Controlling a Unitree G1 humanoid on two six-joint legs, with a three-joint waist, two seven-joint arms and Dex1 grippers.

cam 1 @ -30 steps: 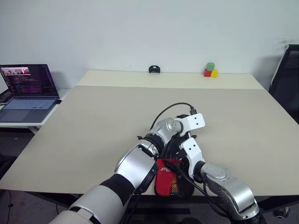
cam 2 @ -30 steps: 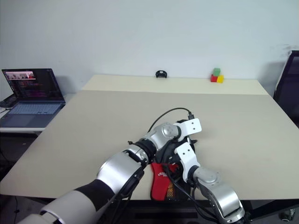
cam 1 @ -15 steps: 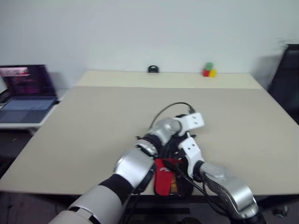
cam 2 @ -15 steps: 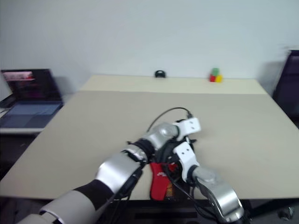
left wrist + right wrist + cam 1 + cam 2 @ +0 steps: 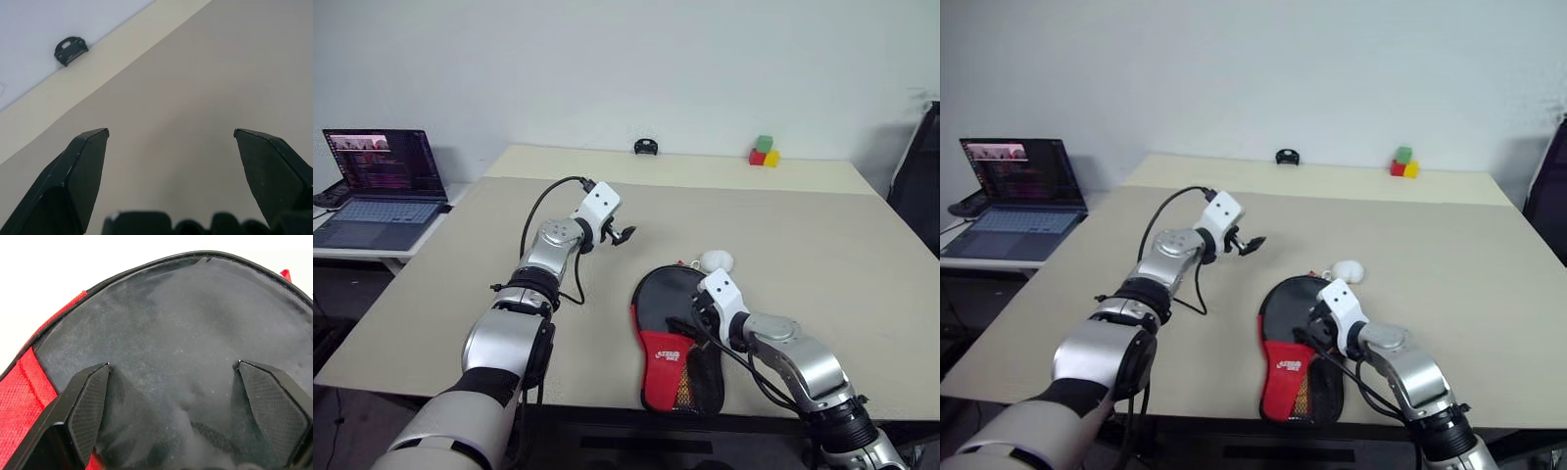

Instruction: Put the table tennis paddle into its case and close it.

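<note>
The case (image 5: 668,294), black with red panels and a mesh pocket, lies flat near the table's front edge. My right gripper (image 5: 691,325) hovers low over it, open, with the case's black face (image 5: 171,323) spanning the space between its fingers. My left gripper (image 5: 625,235) is open too and hangs above bare table well to the left of and beyond the case, holding nothing (image 5: 171,142). The table tennis paddle cannot be told apart from the case and is hidden from me.
A small white ball (image 5: 716,260) rests just beyond the case. Far back on the table (image 5: 803,225) are coloured blocks (image 5: 762,152) and a small black object (image 5: 646,147). A laptop (image 5: 377,186) sits on a side desk at left, and a dark chair (image 5: 922,166) stands at right.
My left arm has lifted off the case and swung away to the left and farther back. The right gripper stays over the case, a little farther back. The view has shifted slightly.
</note>
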